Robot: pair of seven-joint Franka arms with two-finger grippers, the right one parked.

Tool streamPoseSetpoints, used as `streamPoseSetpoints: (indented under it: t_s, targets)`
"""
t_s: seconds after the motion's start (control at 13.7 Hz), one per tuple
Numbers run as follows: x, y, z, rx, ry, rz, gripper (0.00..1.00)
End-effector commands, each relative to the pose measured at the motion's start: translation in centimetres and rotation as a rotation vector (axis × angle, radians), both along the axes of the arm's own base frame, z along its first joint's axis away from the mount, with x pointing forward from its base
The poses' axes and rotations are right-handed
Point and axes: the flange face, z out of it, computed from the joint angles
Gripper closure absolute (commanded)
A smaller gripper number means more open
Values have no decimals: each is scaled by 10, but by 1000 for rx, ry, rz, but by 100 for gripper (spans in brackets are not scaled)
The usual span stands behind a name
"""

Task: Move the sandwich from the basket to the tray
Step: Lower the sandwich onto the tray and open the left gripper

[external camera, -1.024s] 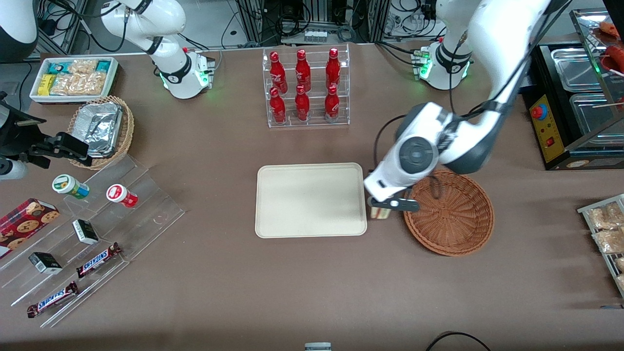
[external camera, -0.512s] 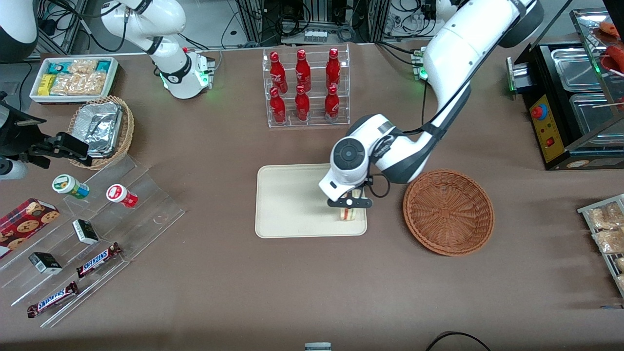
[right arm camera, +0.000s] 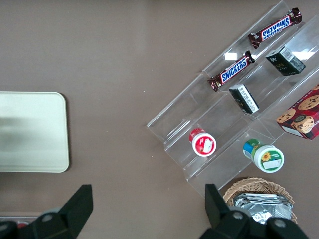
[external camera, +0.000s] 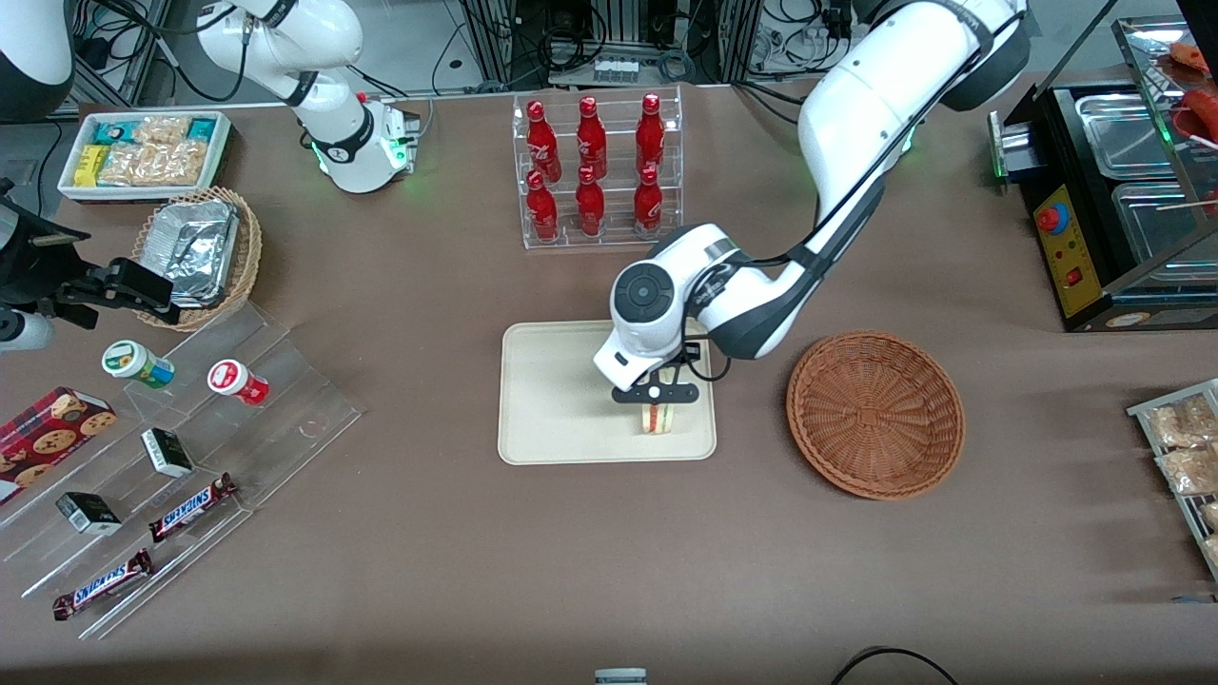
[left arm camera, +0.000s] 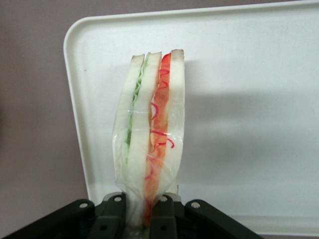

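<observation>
My left gripper hangs over the cream-white tray, near the tray corner closest to the basket and the front camera. It is shut on the sandwich, a wrapped wedge of white bread with green and red filling. In the left wrist view the sandwich stands on edge between the black fingers, with the tray under it. Whether the sandwich touches the tray I cannot tell. The reddish-brown wicker basket sits beside the tray, toward the working arm's end, with nothing in it.
A clear rack of red bottles stands farther from the front camera than the tray. Toward the parked arm's end lie a clear stepped stand with snack bars and cups, a tan basket of foil trays and a white snack box. A black appliance stands at the working arm's end.
The gripper has carried the sandwich from the table gap beside the basket to over the tray, moving farther in over it during the last half second. The basket stays put.
</observation>
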Motion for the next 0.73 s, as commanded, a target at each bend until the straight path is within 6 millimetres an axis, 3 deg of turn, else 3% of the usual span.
streamPoseSetpoints:
  t_s: [0.0, 0.29, 0.37, 0.44, 0.51, 0.66]
  targets:
    - [4, -15, -14, -5, -23, 13, 100]
    - [3, -15, -23, 6, -27, 1, 100]
    - [3, -15, -23, 4, -25, 2, 89]
    - [4, -15, -24, 3, -24, -11, 38]
    - [4, -15, -24, 4, -25, 1, 0]
    - [4, -15, -24, 4, -24, 7, 0]
